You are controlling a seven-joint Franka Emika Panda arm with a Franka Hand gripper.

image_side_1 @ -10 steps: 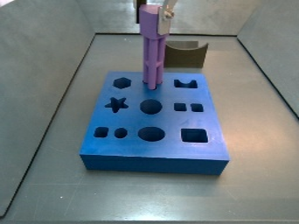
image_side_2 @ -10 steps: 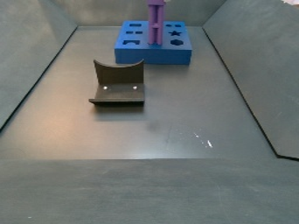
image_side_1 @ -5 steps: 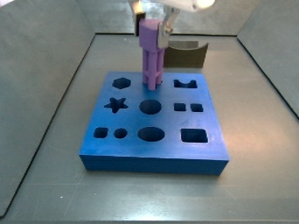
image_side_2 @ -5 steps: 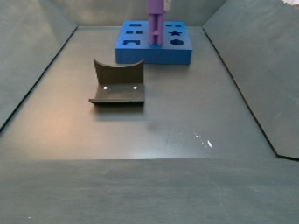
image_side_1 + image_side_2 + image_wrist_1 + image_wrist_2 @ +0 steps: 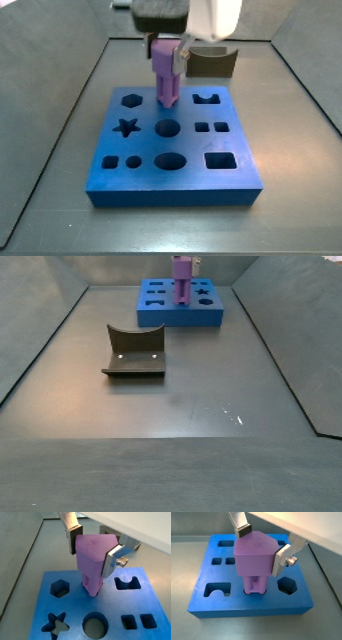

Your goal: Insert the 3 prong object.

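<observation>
The 3 prong object (image 5: 92, 559) is a tall light-purple piece standing upright, also seen in the second wrist view (image 5: 256, 558). My gripper (image 5: 92, 551) is shut on its upper part, one finger (image 5: 73, 543) on each side. Its lower end sits in a hole in the back row of the blue block (image 5: 72, 612), between the hexagon hole (image 5: 59, 588) and the arch-shaped hole (image 5: 128, 583). In a side view the object (image 5: 166, 72) rises from the block (image 5: 174, 185) under the gripper (image 5: 166, 45). It also shows far off (image 5: 181, 274) on the block (image 5: 181, 314).
The dark fixture (image 5: 134, 351) stands on the grey floor in front of the block, and shows behind the block in a side view (image 5: 211, 62). Grey walls enclose the floor. The block has star, round and square holes.
The gripper has come down with the purple piece, so less of it shows above the block. The blue block has shifted slightly in both side views.
</observation>
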